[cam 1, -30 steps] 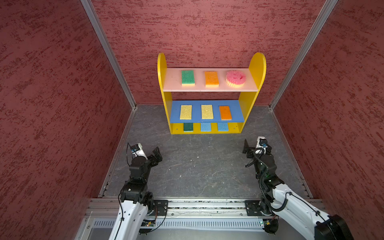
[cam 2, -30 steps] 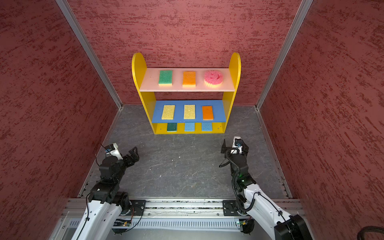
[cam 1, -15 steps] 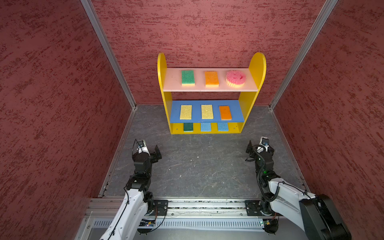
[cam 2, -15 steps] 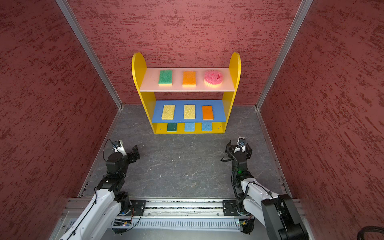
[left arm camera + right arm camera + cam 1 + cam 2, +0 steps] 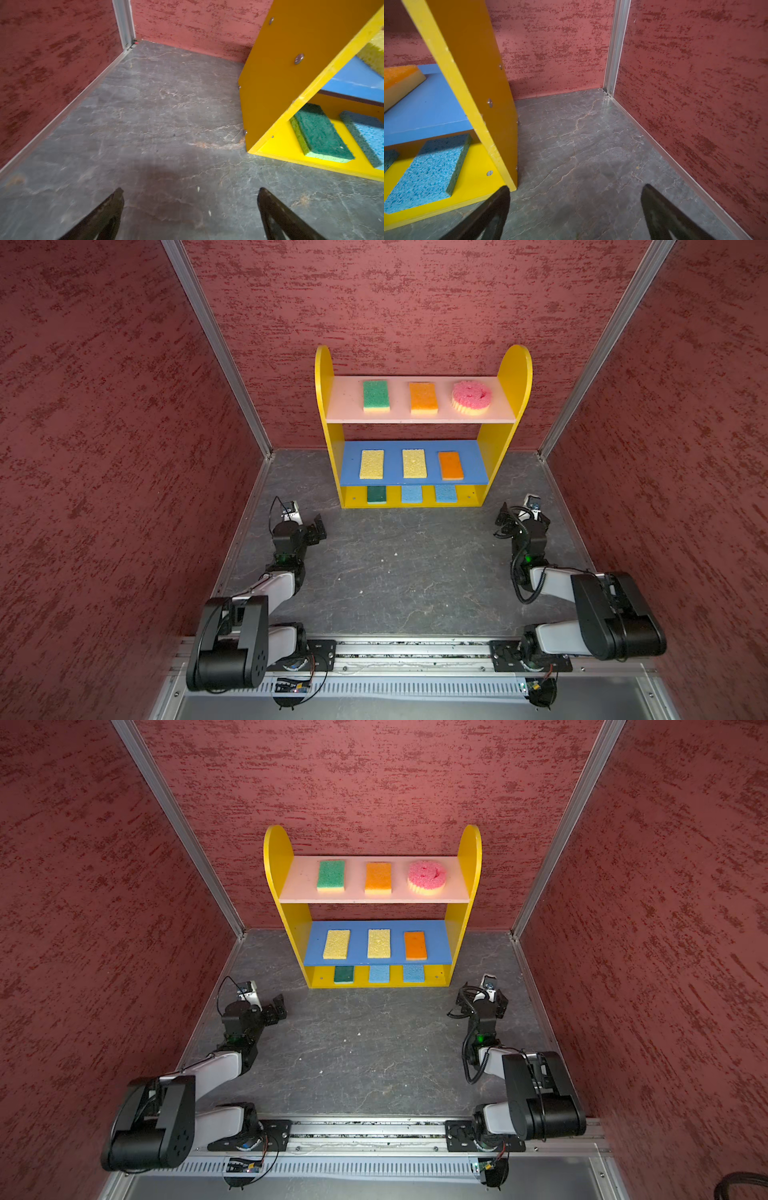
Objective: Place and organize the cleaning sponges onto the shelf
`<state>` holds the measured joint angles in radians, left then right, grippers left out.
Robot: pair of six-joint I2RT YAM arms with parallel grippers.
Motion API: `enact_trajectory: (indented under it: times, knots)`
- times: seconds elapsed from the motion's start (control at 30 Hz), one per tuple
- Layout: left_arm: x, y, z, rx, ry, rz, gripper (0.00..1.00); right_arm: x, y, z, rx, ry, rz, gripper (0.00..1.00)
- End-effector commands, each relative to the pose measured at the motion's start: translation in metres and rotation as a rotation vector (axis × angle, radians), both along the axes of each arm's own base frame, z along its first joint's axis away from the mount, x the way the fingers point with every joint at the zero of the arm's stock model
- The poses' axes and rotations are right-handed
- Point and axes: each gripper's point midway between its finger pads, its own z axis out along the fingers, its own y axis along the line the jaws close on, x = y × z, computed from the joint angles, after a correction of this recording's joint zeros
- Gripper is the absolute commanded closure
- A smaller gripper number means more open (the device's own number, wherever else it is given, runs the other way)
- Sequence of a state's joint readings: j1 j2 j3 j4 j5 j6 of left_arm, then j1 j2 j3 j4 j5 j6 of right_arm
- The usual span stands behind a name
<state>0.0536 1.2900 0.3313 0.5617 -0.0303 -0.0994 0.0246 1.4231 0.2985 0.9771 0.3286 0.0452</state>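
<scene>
The shelf (image 5: pixel 513 377) stands against the back wall, with three cleaning sponges on each board. On the pink top board lie a green one (image 5: pixel 376 396), an orange one (image 5: pixel 423 398) and the round pink one (image 5: pixel 471 395). The blue middle board carries two pale yellow sponges (image 5: pixel 371 464) (image 5: pixel 414 463) and an orange one (image 5: pixel 450 465). A green sponge (image 5: pixel 320 133) and two blue ones (image 5: pixel 412 494) (image 5: pixel 429 166) rest on the yellow base. My left gripper (image 5: pixel 190 195) and right gripper (image 5: pixel 575 193) hang open and empty low over the floor, in front of the shelf's two ends.
Red textured walls (image 5: pixel 104 448) close in the left, right and back. The grey stone-look floor (image 5: pixel 399 564) stretches between the shelf and the rail (image 5: pixel 411 651) at the front. Both arms are bent with their elbows high beside the side walls.
Both arms have moved a little forward and down toward the shelf, and their elbows now sit high. The grippers stayed open and near the same spots. The sponges have not moved.
</scene>
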Motion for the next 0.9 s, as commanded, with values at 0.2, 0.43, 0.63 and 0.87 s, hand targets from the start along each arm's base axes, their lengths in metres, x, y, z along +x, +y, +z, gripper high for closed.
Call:
enact_trajectory:
  times: [0.2, 0.43, 0.63, 0.87]
  knots:
    - [0.028, -0.021, 0.028, -0.015, -0.096, -0.170, 0.01, -0.014, -0.008, -0.003, 0.067, -0.126, 0.061, 0.01]
    - [0.011, -0.023, 0.016, 0.085, -0.238, -0.156, 0.01, -0.001, 0.001, -0.005, 0.054, -0.093, 0.121, 0.01]
    - [0.032, -0.005, 0.008, 0.031, -0.154, -0.085, 0.01, 0.004, 0.002, -0.007, 0.056, -0.070, 0.129, 0.01]
    - [0.037, -0.009, 0.008, 0.083, -0.140, -0.059, 0.01, -0.002, 0.006, -0.005, 0.038, -0.094, 0.150, 0.01]
